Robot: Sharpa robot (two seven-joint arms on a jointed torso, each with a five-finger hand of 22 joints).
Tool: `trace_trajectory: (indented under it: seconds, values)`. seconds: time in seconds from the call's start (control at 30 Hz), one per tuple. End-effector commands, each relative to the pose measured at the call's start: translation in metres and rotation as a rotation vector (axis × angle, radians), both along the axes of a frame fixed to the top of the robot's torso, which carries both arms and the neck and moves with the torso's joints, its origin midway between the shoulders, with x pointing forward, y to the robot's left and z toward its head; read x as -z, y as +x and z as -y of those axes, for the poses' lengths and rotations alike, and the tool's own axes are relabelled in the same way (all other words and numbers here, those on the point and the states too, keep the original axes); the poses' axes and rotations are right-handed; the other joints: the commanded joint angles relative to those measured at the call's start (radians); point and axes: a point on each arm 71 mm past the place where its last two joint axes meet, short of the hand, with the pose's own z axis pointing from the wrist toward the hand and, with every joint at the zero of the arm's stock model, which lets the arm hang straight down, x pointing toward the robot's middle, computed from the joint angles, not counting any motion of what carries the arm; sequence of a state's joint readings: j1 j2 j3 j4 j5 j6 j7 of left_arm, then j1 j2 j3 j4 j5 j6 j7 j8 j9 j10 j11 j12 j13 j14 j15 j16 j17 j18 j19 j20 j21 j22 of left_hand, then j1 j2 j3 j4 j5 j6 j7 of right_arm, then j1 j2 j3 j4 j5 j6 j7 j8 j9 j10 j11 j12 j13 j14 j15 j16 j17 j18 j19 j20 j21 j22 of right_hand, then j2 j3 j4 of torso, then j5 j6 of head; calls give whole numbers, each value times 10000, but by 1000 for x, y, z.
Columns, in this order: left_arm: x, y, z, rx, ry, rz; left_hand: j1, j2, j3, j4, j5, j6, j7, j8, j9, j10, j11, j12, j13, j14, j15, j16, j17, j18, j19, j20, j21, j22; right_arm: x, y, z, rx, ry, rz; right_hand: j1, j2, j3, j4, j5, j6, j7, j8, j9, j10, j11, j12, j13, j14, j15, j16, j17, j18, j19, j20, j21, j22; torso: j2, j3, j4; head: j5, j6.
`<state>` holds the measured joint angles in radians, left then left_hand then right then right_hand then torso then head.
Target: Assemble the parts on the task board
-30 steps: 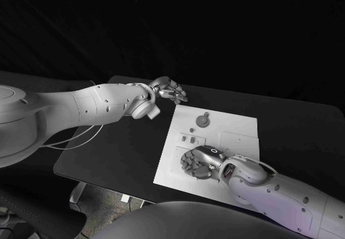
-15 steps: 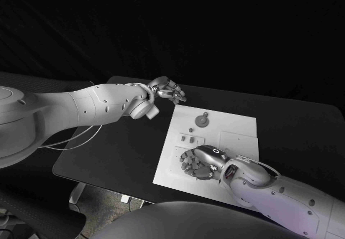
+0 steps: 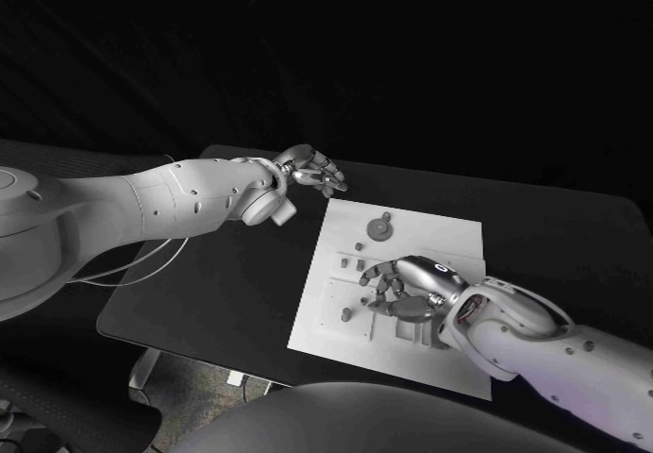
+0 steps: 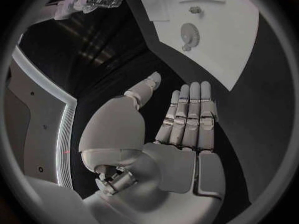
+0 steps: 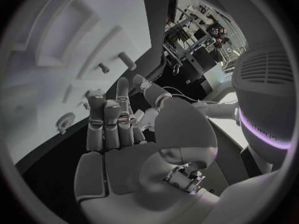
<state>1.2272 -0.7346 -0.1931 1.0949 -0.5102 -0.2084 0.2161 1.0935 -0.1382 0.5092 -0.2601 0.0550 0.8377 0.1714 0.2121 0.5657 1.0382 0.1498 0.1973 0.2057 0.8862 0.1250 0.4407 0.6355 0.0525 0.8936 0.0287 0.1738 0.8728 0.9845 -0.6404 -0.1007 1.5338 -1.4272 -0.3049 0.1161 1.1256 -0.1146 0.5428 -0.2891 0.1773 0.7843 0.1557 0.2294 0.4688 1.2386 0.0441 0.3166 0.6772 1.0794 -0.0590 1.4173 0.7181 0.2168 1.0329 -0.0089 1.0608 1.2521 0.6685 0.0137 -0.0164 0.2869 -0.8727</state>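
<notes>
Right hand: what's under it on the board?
The right hand hovers, fingers partly curled, over the task board. Small parts show beside it; whatever lies directly beneath the palm is covered.

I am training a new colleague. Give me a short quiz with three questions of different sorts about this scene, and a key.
1. True or false: the left hand holds a part.
2. Multiple choice: where is the right hand? A) beside the table, off the task board; B) above the task board; C) on the round gear-like part.
3. Short answer: which edge of the task board is the round gear-like part nearer to, the far edge or the edge closest to the robot?

Key:
1. False; its fingers are straight and apart, with nothing in them.
2. B.
3. The far edge.
</notes>
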Motion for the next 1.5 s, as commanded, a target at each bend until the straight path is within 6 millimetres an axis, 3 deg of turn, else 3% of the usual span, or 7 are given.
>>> trace_trajectory:
  seconds: [0.03, 0.57, 0.7, 0.93, 1.1, 1.37, 1.5]
  values:
    - [-1, 1, -1, 39, -84, 34, 90, 1, -30, 28, -57, -51, 12, 62, -10, 41, 22, -33, -12, 63, 24, -33, 18, 147, 40, -8, -47, 14, -21, 8, 11, 238, 812, -839, -131, 50, -90, 23, 47, -21, 13, 84, -17, 5, 9, 114, 252, -54, -25, 30, -1, 450, -9, 0, 18, -7, -9, 15, -31, -148, 81]
    - [-1, 1, -1, 32, -78, 53, 91, 7, -33, 37, -57, -40, 15, 77, -15, 92, 5, -16, -6, 96, 14, -31, 43, 152, 69, -14, -37, 31, -38, 38, 115, 3363, -1691, -1430, -816, 98, -458, 394, 40, 938, -155, 600, 239, 299, -181, 1472, 1992, 167, -196, 131, 11, 450, 229, -66, 108, -25, -103, 11, -98, -1065, 384]
    - [-1, 1, -2, 14, -67, 41, 80, 7, -38, 46, -57, -37, 19, 81, -16, 97, 3, -17, -7, 101, 12, -32, 48, 152, 73, -15, -36, 34, -34, 36, 133, 3981, -3082, -1147, -1636, -133, -961, 776, -780, 1139, -286, 699, 361, 316, -311, 2251, 2697, 358, -324, 384, 163, 450, 391, -213, 221, 11, -105, 30, -125, -1106, 387]
    - [0, 1, 0, 66, -71, -33, 58, 8, -46, 65, -57, -34, 26, 85, -18, 106, 1, -17, -8, 105, 12, -36, 55, 150, 78, -15, -37, 39, -18, 24, 146, 5038, -3781, -3313, -2679, -391, -944, 1893, -884, 1574, -524, 901, 543, 684, -541, 3043, 3225, 709, -526, 885, 515, 450, 608, -425, 280, 4, -103, 17, -127, -1236, 375]
    - [1, 1, 4, 164, -97, -98, 10, 9, -60, 105, -56, -35, 33, 90, -25, 106, 1, -27, -14, 107, 11, -48, 67, 148, 79, -16, -41, 45, -8, 15, 144, 5137, -4220, -4351, -3288, -95, -996, 2497, -781, 1886, -722, 1028, 663, 1240, -746, 3652, 3532, 1720, -693, 1336, 2080, 450, 703, -593, 95, -145, -116, -9, -115, -1384, 358]
    - [1, -1, 10, 320, -167, -161, -37, 22, -68, 153, -55, -44, 35, 90, -35, 106, 3, -37, -20, 107, 11, -63, 79, 148, 79, -18, -47, 52, 4, 16, 142, 5652, -3936, -4842, -3190, 113, -1131, 2227, -741, 1807, -686, 931, 728, 1148, -707, 3951, 3716, 1733, -670, 1354, 2365, 450, 642, -633, -64, -212, -112, -34, -97, -1601, 265]
    - [1, -2, 10, 334, -186, -132, -39, 22, -67, 156, -55, -44, 35, 91, -36, 106, 2, -38, -21, 107, 10, -64, 80, 148, 79, -19, -48, 54, 0, 21, 140, 5782, -3309, -4259, -2754, -63, -1136, 1483, -718, 891, -341, 350, 472, -1019, -324, 3517, 3767, 253, -320, 1018, 1101, 395, -40, -365, -319, -175, -105, -32, -83, -1665, 242]
